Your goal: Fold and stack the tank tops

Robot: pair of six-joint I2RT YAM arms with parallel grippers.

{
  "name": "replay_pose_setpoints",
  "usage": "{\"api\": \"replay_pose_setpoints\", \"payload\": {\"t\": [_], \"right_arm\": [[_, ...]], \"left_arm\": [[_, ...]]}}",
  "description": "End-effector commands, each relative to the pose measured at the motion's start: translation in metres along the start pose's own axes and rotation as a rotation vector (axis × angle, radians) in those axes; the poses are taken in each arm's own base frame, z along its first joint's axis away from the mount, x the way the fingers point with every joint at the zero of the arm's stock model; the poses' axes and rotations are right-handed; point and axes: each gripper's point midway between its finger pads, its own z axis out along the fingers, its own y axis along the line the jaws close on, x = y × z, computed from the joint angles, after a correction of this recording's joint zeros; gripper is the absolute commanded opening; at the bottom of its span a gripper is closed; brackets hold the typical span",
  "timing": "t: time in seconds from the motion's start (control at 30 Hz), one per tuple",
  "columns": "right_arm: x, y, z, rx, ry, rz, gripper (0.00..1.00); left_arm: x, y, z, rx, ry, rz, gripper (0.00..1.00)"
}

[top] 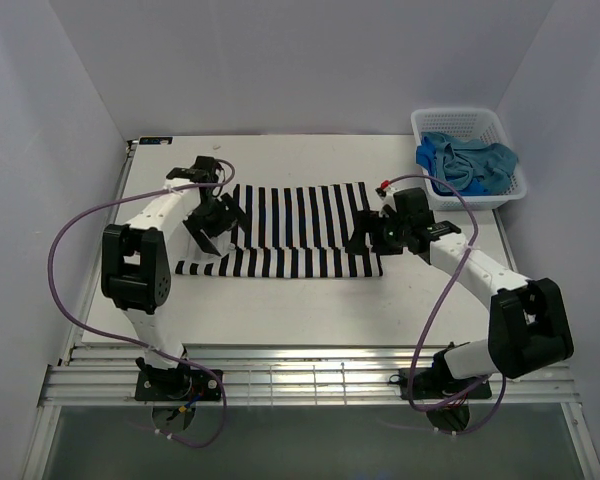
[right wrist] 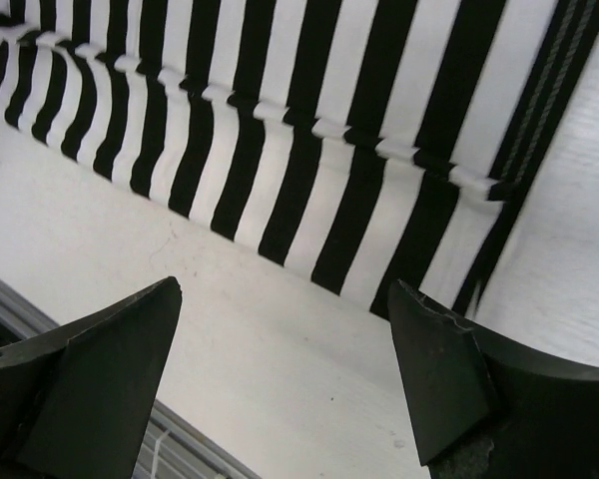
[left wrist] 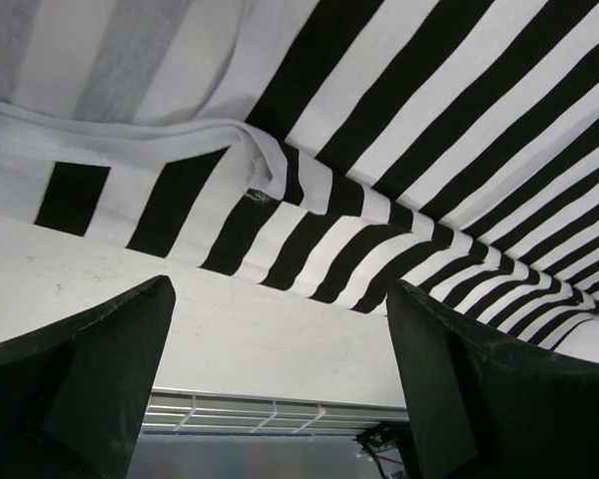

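white table (top: 280, 310), striped top (top: 300, 225) folded — left hand (top: 222, 222), right hand (top: 365, 232) splayed

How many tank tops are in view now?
3. Striped top folded on the table; teal top and royal blue top bunched in the basket, where more may hide.

Lattice basket (top: 462, 122) on white table (top: 280, 300).

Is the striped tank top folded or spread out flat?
Folded at least once: the striped tank top lies as a rectangle, and both wrist views show one layer's edge crossing another.
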Motion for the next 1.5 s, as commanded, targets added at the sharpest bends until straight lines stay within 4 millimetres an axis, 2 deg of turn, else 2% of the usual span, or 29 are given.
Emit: {"api": "replay_pose_setpoints", "payload": {"t": [0.0, 0.17, 0.23, 0.33, 0.37, 0.43, 0.47, 0.5, 0.53, 0.57, 0.6, 0.7, 0.73, 0.87, 1.0, 1.07, 1.13, 1.17, 1.2, 1.23, 1.27, 1.33, 1.37, 1.4, 1.43, 1.47], "right_arm": [[0.01, 0.012, 0.01, -0.055, 0.029, -0.002, 0.9], [0.012, 0.006, 0.031, -0.045, 0.078, 0.002, 0.9], [0.022, -0.001, 0.042, -0.033, 0.112, 0.018, 0.9], [0.037, -0.008, 0.049, -0.016, 0.142, 0.042, 0.9], [0.05, -0.013, 0.05, -0.007, 0.168, 0.051, 0.9], [0.06, -0.015, 0.047, -0.002, 0.176, 0.053, 0.9], [0.077, -0.019, 0.045, 0.006, 0.202, 0.066, 0.9], [0.08, -0.018, 0.041, 0.0, 0.196, 0.067, 0.9], [0.086, -0.016, 0.039, 0.0, 0.202, 0.072, 0.9], [0.104, -0.021, 0.035, 0.011, 0.225, 0.085, 0.9], [0.104, -0.019, 0.029, 0.007, 0.206, 0.078, 0.9], [0.125, -0.018, 0.014, 0.006, 0.202, 0.087, 0.9], [0.13, -0.017, 0.009, 0.003, 0.204, 0.087, 0.9], [0.143, -0.008, -0.011, -0.017, 0.193, 0.087, 0.9], [0.12, 0.008, -0.03, -0.06, 0.107, 0.046, 0.9], [0.097, 0.02, -0.038, -0.084, 0.061, 0.015, 0.9], [0.078, 0.025, -0.041, -0.081, 0.025, -0.017, 0.9], [0.055, 0.032, -0.046, -0.083, -0.023, -0.044, 0.9], [0.045, 0.029, -0.044, -0.049, -0.037, -0.057, 0.9], [0.034, 0.028, -0.043, -0.034, -0.053, -0.082, 0.9], [0.012, 0.03, -0.04, -0.012, -0.077, -0.094, 0.9], [-0.009, 0.031, -0.035, 0.008, -0.093, -0.107, 0.9], [-0.026, 0.033, -0.028, 0.022, -0.095, -0.1, 0.9], [-0.036, 0.032, -0.024, 0.038, -0.103, -0.094, 0.9], [-0.043, 0.032, -0.019, 0.04, -0.102, -0.103, 0.9], [-0.045, 0.027, -0.005, 0.058, -0.075, -0.098, 0.9]], "left_arm": [[0.019, -0.014, 0.002, 0.088, 0.03, 0.03, 0.98], [0.021, -0.007, 0.029, 0.06, 0.043, 0.023, 0.98], [0.022, -0.004, 0.039, 0.045, 0.045, 0.018, 0.98], [0.033, 0.011, 0.056, 0.001, 0.076, 0.007, 0.98], [0.038, 0.016, 0.06, -0.01, 0.091, -0.003, 0.98], [0.054, 0.028, 0.065, -0.029, 0.124, -0.006, 0.98], [0.057, 0.033, 0.066, -0.035, 0.12, -0.017, 0.98], [0.07, 0.046, 0.069, -0.064, 0.143, -0.019, 0.98], [0.074, 0.05, 0.064, -0.06, 0.129, -0.019, 0.98], [0.079, 0.056, 0.063, -0.07, 0.131, -0.025, 0.98], [0.091, 0.07, 0.065, -0.093, 0.153, -0.032, 0.98], [0.105, 0.08, 0.054, -0.079, 0.141, -0.036, 0.98], [0.115, 0.089, 0.054, -0.089, 0.156, -0.038, 0.98], [0.128, 0.088, 0.032, -0.015, 0.142, -0.033, 0.98], [0.114, 0.069, 0.002, 0.079, 0.054, -0.01, 0.98], [0.098, 0.05, -0.015, 0.122, 0.01, 0.011, 0.98], [0.084, 0.041, -0.017, 0.111, -0.017, 0.024, 0.98], [0.07, 0.028, -0.028, 0.124, -0.051, 0.035, 0.98], [0.062, 0.024, -0.029, 0.115, -0.065, 0.036, 0.98], [0.055, 0.02, -0.021, 0.084, -0.054, 0.039, 0.98], [0.035, 0.01, -0.03, 0.093, -0.096, 0.044, 0.98], [0.015, 0.002, -0.027, 0.078, -0.125, 0.04, 0.98], [0.001, 0.003, -0.014, 0.036, -0.124, 0.025, 0.98], [-0.017, -0.013, -0.022, 0.067, -0.156, 0.021, 0.98], [-0.027, -0.017, -0.018, 0.06, -0.16, 0.02, 0.98], [-0.042, -0.011, -0.001, -0.007, -0.168, 0.007, 0.98]]}}
